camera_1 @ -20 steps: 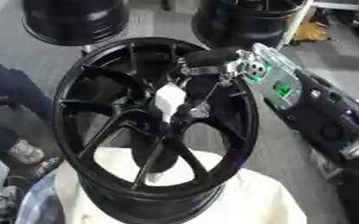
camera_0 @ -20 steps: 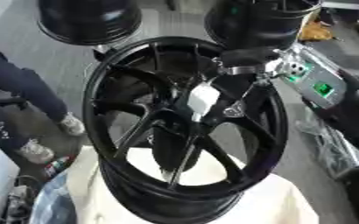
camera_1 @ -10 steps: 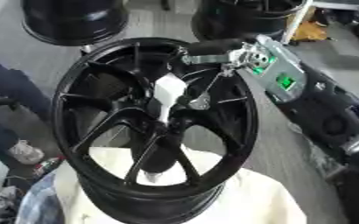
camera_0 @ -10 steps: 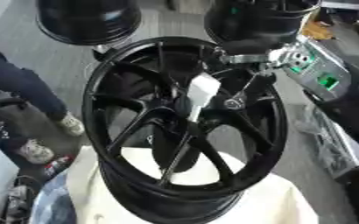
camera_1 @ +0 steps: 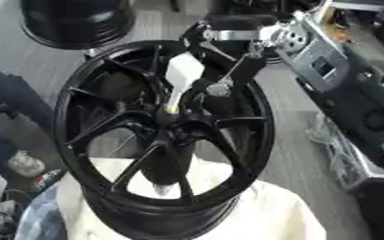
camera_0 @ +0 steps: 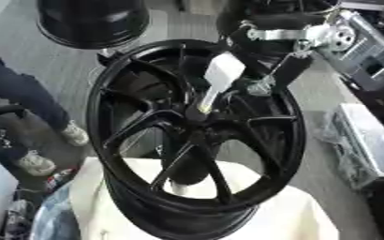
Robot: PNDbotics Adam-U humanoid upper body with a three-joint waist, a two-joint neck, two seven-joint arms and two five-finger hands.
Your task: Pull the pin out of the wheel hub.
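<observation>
Pin [camera_0: 220,79] in right hand [camera_0: 265,70] above wheel hub [camera_0: 197,123], unlabelled.

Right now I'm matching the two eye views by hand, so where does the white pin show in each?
Left eye view: the white pin stands right of centre in the upper half, slanting down to the wheel hub.
Right eye view: the pin sits just left of centre, upper half.
Shared landmark: the right hand beside the pin's top, against the black wheel's upper rim.
</observation>
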